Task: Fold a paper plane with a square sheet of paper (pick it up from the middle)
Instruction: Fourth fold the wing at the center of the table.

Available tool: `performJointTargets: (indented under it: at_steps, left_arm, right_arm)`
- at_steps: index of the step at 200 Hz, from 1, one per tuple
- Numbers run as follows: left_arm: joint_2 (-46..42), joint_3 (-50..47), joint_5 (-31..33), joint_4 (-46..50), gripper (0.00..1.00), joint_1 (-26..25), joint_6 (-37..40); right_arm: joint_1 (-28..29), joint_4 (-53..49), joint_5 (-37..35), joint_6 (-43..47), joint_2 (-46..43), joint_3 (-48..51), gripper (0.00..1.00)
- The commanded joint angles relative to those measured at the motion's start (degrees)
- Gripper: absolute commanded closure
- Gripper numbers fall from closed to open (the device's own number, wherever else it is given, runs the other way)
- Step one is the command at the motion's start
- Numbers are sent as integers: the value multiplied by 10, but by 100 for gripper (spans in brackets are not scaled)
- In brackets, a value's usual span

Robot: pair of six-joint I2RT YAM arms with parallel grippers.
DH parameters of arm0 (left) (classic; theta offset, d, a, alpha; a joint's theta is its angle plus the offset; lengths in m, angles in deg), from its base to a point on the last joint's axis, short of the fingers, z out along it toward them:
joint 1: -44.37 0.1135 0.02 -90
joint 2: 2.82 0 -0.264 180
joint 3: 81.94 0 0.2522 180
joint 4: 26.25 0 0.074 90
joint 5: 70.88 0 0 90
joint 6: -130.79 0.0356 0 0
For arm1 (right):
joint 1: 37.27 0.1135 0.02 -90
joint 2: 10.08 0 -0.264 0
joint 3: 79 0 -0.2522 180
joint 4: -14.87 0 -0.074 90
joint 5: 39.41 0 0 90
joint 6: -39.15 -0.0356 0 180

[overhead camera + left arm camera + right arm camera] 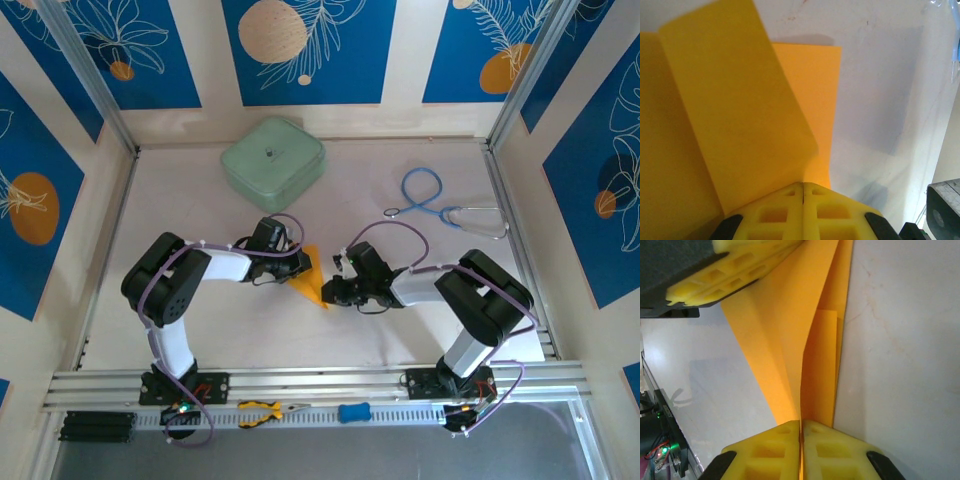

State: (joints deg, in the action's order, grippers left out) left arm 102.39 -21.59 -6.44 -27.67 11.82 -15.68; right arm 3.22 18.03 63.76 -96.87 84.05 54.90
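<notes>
Risk 1: tear. Both hands pinch the same thin orange-yellow paper point(312, 282); pulling apart or twisting out of sync could rip it.
Risk 2: lost fold. In the left wrist view one flap stands loose & could spring open if either grip eases.
Risk 3: skewed crease if the layers slide before pressing.
Left hand point(803, 187): closed, pinching the paper; arm low, elbow bent, reaching in from the left.
Right hand point(801, 425): closed on the paper's folded layers; facing the left hand, v. near it.
Paper: mid-table point(400, 320), between the hands, partly folded, tapering twd near edge. Can't tell if it's lifted or touching the table.
</notes>
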Motion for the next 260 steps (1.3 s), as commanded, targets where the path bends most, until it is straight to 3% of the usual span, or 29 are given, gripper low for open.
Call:
performJointTargets:
  at_steps: [1,147,202,260]
  left_arm:
    - [21,1,30,44,100,-2,12]
    - [19,-8,35,41,100,-2,3]
    - [19,-8,33,40,100,-2,2]
    - [19,-8,33,40,100,-2,1]
  right_arm:
    - [3,-40,33,-12,-12,23,90]
    - [-1,-64,74,-12,-10,27,91]
    - [4,-117,42,0,-23,15,86]
    - [17,-145,24,10,-7,-3,91]
